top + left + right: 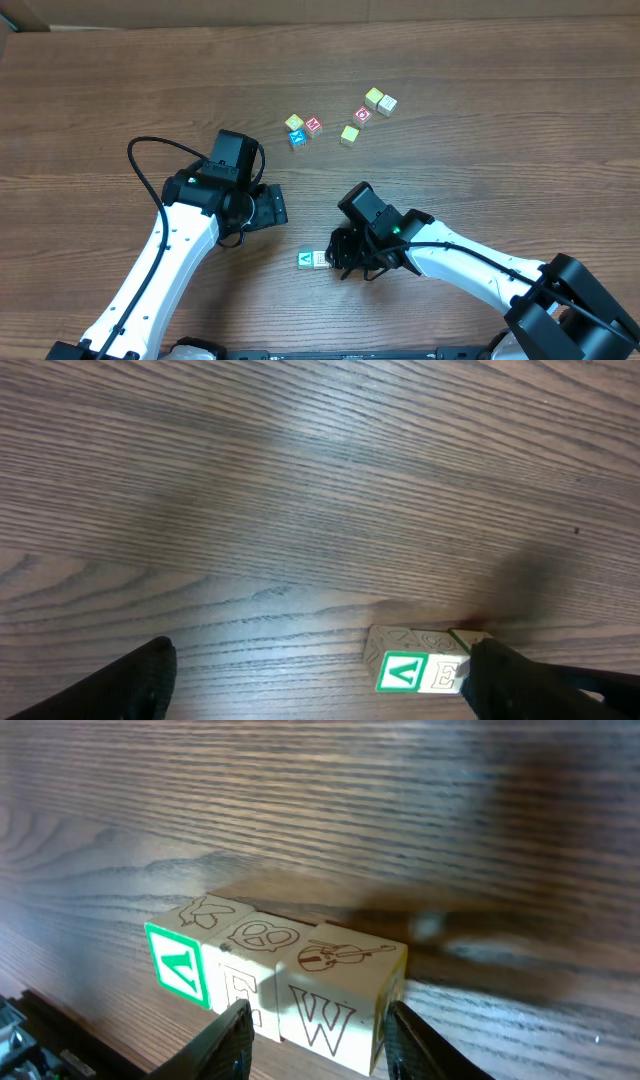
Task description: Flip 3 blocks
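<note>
Three blocks lie in a touching row on the wooden table. They are a green-faced A block, a pale E block and a pale W block. My right gripper hovers just in front of the W block, jaws apart by a little more than its width. Its left finger crosses the E block's face. From overhead the green block and one pale block show, and the right gripper hides the third. My left gripper stands wide open and empty, up and left of the row.
Several other letter cubes sit at the far centre: a yellow, red and blue cluster, and further right a yellow-green cube, a red one and a touching pair. A black cable loops beside the left arm.
</note>
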Action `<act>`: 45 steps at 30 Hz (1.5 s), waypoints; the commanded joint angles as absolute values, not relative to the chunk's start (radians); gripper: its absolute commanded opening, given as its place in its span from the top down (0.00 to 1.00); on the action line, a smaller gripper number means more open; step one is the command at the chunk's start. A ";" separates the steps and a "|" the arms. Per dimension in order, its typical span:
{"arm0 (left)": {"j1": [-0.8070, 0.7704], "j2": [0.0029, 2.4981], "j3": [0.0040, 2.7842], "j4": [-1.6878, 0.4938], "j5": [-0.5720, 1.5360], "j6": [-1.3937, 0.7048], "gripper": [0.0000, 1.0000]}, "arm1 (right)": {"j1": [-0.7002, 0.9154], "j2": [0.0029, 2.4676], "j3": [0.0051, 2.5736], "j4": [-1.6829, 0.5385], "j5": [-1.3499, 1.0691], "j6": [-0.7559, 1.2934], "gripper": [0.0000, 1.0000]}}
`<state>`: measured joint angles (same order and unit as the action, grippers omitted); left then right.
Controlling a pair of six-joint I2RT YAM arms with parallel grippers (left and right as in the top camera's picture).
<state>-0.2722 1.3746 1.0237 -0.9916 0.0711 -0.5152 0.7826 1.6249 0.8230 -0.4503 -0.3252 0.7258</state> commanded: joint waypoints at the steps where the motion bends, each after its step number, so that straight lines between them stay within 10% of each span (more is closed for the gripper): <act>1: -0.269 1.363 1.045 -0.996 0.079 -0.493 0.13 | 0.784 1.602 0.828 -0.443 -0.313 0.679 0.56; 11: -0.269 1.363 1.045 -0.998 0.079 -0.493 0.12 | 0.772 1.552 0.840 -0.466 -0.237 0.660 0.49; 21: -0.269 1.363 1.045 -0.996 0.078 -0.493 0.11 | 0.715 1.541 0.859 -0.418 -0.228 0.533 0.96; 45: -0.269 1.363 1.045 -0.999 0.080 -0.493 0.12 | 0.720 1.660 0.858 -0.307 -0.256 0.515 0.96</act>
